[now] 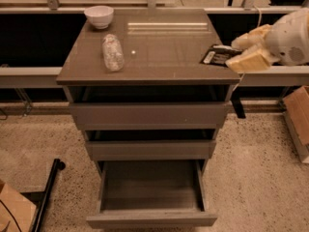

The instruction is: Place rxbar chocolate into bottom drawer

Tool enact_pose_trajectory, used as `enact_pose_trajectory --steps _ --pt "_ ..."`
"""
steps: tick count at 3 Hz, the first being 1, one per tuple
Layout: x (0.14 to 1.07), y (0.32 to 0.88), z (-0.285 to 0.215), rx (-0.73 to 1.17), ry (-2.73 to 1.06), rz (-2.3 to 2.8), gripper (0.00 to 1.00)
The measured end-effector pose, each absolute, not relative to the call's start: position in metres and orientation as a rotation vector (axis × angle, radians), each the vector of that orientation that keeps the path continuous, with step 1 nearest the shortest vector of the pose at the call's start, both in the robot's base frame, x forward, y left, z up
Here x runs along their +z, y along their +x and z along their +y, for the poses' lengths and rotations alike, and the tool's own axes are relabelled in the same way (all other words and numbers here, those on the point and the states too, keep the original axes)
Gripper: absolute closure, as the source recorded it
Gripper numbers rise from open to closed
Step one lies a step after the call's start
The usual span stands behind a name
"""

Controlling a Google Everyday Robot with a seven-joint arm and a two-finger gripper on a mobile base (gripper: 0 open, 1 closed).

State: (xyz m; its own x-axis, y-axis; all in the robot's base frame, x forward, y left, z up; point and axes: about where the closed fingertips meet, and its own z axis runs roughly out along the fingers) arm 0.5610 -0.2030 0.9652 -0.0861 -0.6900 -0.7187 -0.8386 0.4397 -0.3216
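Observation:
The rxbar chocolate [216, 56], a flat black wrapper with pale lettering, is at the right edge of the cabinet top [159, 47]. My gripper [232, 53] reaches in from the right, and its pale fingers [248, 60] are shut on the bar's right end. I cannot tell whether the bar rests on the top or hangs just above it. The bottom drawer [151, 219] is pulled out toward the front and shows an empty grey inside, well below and left of the gripper.
A white bowl [99, 16] and a clear plastic bottle [112, 52] lying on its side are on the left of the top. The two upper drawers stand slightly ajar. Cardboard boxes sit at the right [297, 115] and lower left [12, 211]. A black bar [46, 197] lies on the floor.

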Motion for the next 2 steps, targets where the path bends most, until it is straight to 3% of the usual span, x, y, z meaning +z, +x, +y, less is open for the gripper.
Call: enact_pose_trajectory --steps 1,2 --pt "0.900 0.499 -0.228 0.342 -1.270 1.937 1.00" --pt "0.832 0.483 -0.224 0.561 -1.235 2.030 1.00"
